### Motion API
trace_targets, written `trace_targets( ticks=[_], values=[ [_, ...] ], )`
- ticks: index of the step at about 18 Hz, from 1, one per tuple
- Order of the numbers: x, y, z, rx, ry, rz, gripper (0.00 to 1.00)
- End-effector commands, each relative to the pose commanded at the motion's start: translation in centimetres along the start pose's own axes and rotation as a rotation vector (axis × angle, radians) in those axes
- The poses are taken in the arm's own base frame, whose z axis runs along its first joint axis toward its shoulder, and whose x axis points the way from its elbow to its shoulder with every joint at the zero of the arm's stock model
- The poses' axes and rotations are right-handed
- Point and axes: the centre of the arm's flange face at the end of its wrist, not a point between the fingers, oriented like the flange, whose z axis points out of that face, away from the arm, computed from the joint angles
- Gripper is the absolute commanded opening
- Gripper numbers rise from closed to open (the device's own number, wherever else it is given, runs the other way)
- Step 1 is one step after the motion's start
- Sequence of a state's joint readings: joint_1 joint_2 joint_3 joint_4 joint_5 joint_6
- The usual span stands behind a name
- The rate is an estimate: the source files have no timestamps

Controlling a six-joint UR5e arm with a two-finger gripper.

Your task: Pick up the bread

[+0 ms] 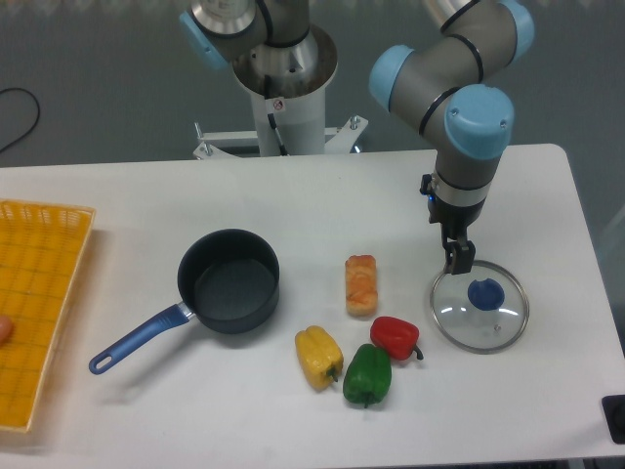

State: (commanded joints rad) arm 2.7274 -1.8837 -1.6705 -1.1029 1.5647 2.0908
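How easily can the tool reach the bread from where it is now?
Probably easily. The tool hangs over the glass lid, to the right of the bread. The table between them is bare, and the red pepper lies nearer the camera, apart from the loaf.

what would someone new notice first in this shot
Probably the arm's hand, hanging over the far edge of the glass lid with its blue knob at the right of the white table; whether it is open is unclear. Next, the bright cluster at front centre: the bread with the yellow pepper, green pepper and red pepper below it. Left of those sit the dark saucepan and an orange tray.
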Motion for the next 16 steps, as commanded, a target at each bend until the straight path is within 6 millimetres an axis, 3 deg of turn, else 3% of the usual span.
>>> trace_targets(
  ticks=[5,9,11,16],
  values=[
    [0.3,-0.2,0.5,0.019,0.004,-0.055,1.0],
    [0.3,-0.5,0.8,0.043,0.001,-0.29,1.0],
    [0.3,-0.6,0.9,0.042,0.002,-0.31,1.0],
    [1.8,-0.3,3.1,0.093,0.031,-0.351,1.0]
  ],
)
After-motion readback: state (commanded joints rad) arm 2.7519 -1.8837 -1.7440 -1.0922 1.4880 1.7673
